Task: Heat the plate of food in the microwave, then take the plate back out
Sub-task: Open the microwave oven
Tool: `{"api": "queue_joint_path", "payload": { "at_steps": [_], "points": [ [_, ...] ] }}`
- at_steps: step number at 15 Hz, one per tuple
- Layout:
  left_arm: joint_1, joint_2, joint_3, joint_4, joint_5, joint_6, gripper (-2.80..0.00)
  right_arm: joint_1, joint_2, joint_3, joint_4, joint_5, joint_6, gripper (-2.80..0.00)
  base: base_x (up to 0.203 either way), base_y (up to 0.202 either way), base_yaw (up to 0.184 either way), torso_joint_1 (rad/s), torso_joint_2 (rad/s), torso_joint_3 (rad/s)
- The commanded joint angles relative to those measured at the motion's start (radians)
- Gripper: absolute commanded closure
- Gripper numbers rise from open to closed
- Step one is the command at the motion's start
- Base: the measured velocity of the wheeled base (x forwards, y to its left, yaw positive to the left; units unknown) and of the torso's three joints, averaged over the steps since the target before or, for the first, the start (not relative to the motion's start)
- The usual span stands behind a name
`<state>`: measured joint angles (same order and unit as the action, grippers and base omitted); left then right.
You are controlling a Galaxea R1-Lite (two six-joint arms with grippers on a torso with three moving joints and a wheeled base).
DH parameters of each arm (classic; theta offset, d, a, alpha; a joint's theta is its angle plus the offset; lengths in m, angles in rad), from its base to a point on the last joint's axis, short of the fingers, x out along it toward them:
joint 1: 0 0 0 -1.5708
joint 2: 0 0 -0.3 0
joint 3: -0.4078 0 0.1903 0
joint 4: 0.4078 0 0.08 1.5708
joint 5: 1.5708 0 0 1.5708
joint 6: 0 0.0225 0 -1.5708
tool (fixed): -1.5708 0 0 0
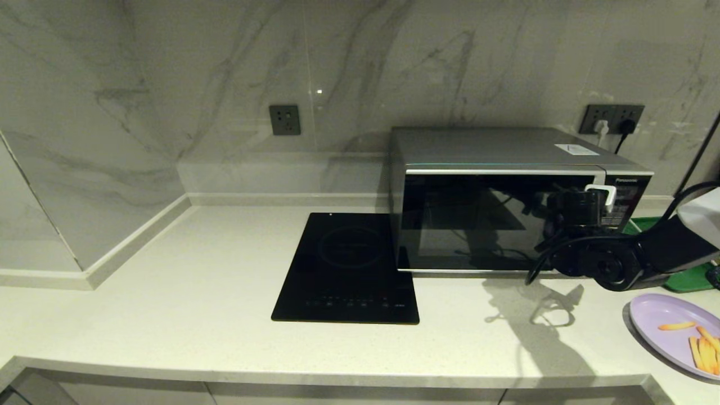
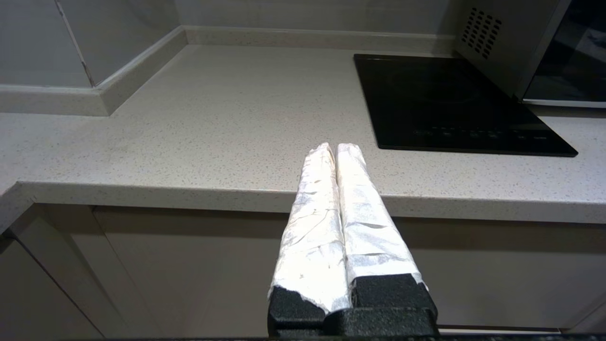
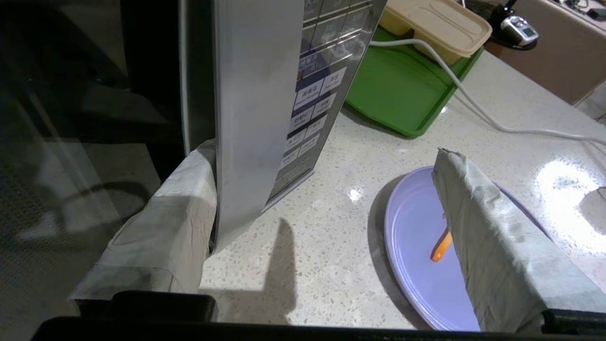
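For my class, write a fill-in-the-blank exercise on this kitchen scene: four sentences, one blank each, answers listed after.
1. The microwave door is ____.
2. The lavender plate of food rests on the ____, outside the microwave.
3. The right gripper is ____, with one finger by the door's edge.
4. The left gripper, near the counter's front edge, is ____.

Answers: closed; counter; open; shut
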<state>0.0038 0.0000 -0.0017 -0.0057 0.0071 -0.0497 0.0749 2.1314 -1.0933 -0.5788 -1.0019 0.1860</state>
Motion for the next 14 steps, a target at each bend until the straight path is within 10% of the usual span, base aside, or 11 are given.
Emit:
{"api": "queue_joint_path", "payload": {
  "at_steps": [1,13,14],
  "points": [
    [0.001,-0.001,0.000,0.000,0.001,-0.001,0.00,0.003,-0.044,0.042,0.000,-0.009,0.004,-2.80,0.000,0.000,0.000,0.000,0.00,0.000],
    [0.001,-0.002,0.000,0.000,0.001,-0.001,0.00,0.136,-0.128,0.222,-0.002,0.118,-0.003,-2.80,0.000,0.000,0.000,0.000,0.00,0.000],
    [0.001,0.000,0.000,0.000,0.001,-0.001,0.00,0.178,-0.172,0.249,-0.002,0.127,-0.002,0.00,0.000,0.000,0.000,0.000,0.00,0.000]
  ]
}}
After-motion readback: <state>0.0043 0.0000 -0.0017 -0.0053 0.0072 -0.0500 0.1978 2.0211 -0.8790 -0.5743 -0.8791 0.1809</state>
